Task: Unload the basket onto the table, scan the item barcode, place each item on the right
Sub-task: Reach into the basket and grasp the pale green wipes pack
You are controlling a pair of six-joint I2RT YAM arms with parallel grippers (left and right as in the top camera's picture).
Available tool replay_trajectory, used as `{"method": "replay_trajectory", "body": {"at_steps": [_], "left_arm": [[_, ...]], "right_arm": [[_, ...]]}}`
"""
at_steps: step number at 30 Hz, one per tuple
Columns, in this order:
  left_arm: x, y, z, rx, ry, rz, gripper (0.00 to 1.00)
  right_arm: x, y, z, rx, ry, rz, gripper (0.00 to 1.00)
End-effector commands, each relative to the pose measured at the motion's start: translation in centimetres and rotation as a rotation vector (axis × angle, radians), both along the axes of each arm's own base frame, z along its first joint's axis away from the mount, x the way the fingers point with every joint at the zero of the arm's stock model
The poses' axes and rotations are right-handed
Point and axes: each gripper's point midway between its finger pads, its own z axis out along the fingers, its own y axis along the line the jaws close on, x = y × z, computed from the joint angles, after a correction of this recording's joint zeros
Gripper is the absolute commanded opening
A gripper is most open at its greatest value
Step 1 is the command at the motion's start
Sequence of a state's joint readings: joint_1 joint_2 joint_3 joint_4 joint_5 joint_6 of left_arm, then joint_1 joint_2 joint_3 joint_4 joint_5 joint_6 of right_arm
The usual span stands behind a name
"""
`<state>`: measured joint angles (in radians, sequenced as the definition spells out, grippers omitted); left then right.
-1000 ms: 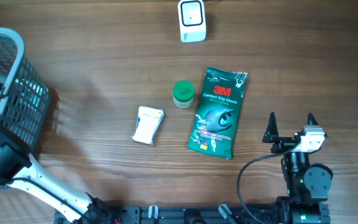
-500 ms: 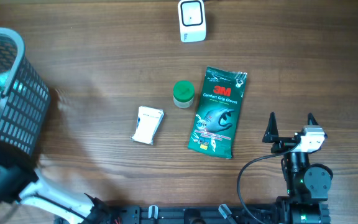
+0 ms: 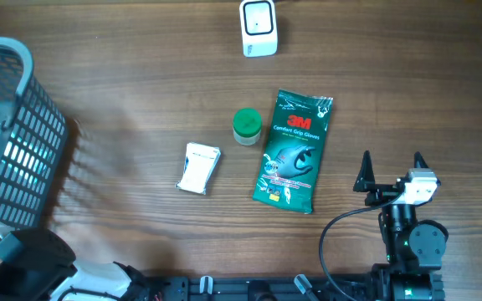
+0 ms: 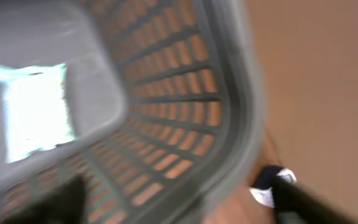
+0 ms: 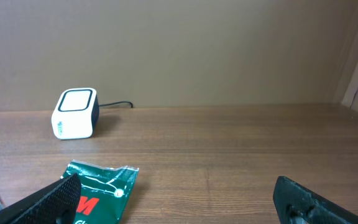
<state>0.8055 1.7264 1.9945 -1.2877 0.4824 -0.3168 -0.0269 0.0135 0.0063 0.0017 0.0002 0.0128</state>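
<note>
1. Underneath it all, plain brown wooden table (image 3: 141, 100).
2. Far left, half out of the overhead shot: dark slatted basket (image 3: 23, 142). Holds a pale packet (image 4: 33, 112) on its floor, way too blurry to read.
3. Over that basket, left gripper (image 4: 176, 186), looking down into it. Fingers just dark smears in the two bottom corners of the wrist view, so apart by the look of it, nothing between the jaws.
4. Middle-right of the table, green 3M gloves pack (image 3: 294, 150), lying flat, printed side up, top end pointing toward the far edge.
5. Near edge on the right, right gripper (image 3: 391, 163), jaws spread wide, gripping nothing, near the gloves pack's lower corner but not touching.
6. Far edge, white scanner (image 3: 258, 28), well apart from the rest, dark cable (image 5: 118, 105) trailing off behind.
7. Left of the gloves pack, small white packet (image 3: 199, 168), flat and a bit tilted.
8. Between those two and slightly further back, green-lidded tub (image 3: 246, 125), just beside the gloves pack's left edge.
</note>
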Motion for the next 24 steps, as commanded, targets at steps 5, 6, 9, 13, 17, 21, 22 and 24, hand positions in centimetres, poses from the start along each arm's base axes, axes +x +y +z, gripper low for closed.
{"method": "replay_trajectory", "body": {"at_steps": [5,6,9,13,17,21,22,24], "left_arm": [[-4.6,5.4,-6.2,0.060,0.337,0.366,1.00],[-4.6,5.6,-7.4,0.050,0.360,0.365,1.00],[-4.5,6.9,-13.7,0.022,0.472,0.370,1.00],[-4.5,7.2,-20.2,-0.051,0.613,0.340,1.00],[-5.2,6.7,-25.4,-0.118,0.738,0.287,1.00],[-5.3,6.2,-28.3,-0.157,0.794,0.266,1.00],[-5.3,6.1,-28.4,-0.157,0.796,0.261,1.00],[-5.3,6.2,-28.5,-0.151,0.795,0.246,1.00]], "right_arm": [[0.0,0.3,0.2,-0.012,-0.010,0.013,1.00],[0.0,0.3,0.2,-0.013,-0.010,0.013,1.00],[0.0,0.3,0.2,-0.012,-0.010,0.013,1.00],[0.0,0.3,0.2,-0.012,-0.010,0.013,1.00],[0.0,0.3,0.2,-0.012,-0.009,0.013,1.00],[0.0,0.3,0.2,-0.012,-0.010,0.013,1.00],[0.0,0.3,0.2,-0.012,-0.010,0.013,1.00],[0.0,0.3,0.2,-0.012,-0.010,0.013,1.00]]}}
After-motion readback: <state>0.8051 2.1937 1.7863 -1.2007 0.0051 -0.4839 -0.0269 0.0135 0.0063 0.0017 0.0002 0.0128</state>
